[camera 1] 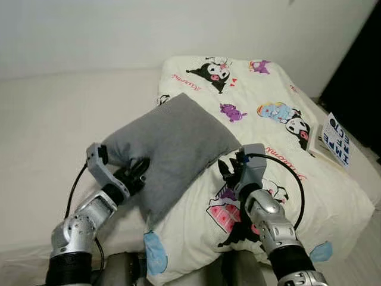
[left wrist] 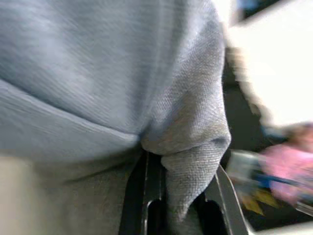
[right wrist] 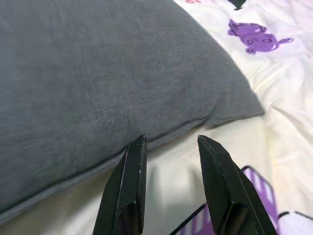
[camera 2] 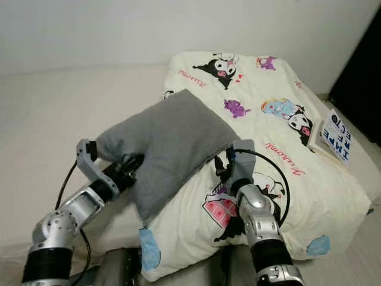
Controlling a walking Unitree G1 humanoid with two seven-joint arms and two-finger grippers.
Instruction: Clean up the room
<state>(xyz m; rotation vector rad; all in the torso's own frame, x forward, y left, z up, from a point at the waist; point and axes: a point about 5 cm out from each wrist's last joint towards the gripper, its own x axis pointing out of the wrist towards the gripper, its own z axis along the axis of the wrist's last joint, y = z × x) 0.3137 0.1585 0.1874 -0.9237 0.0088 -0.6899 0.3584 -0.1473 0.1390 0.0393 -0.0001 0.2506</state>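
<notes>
A grey pillow (camera 1: pixel 172 146) lies on the bed, partly over a cream cartoon-print quilt (camera 1: pixel 268 89). My left gripper (camera 1: pixel 138 173) is at the pillow's near left edge. In the left wrist view the left gripper (left wrist: pixel 178 164) is shut on a bunched fold of the grey pillow (left wrist: pixel 122 73). My right gripper (camera 1: pixel 229 168) hovers over the quilt by the pillow's near right edge. In the right wrist view the right gripper (right wrist: pixel 168 143) is open, its fingertips just short of the seam of the pillow (right wrist: pixel 98 73), with nothing between them.
A book (camera 1: pixel 334 143) with blue lettering lies at the quilt's right edge. Bare cream sheet (camera 1: pixel 47 125) spreads to the left of the pillow. A white wall (camera 1: pixel 119 30) stands behind the bed, and a dark opening (camera 1: pixel 363 77) is at the far right.
</notes>
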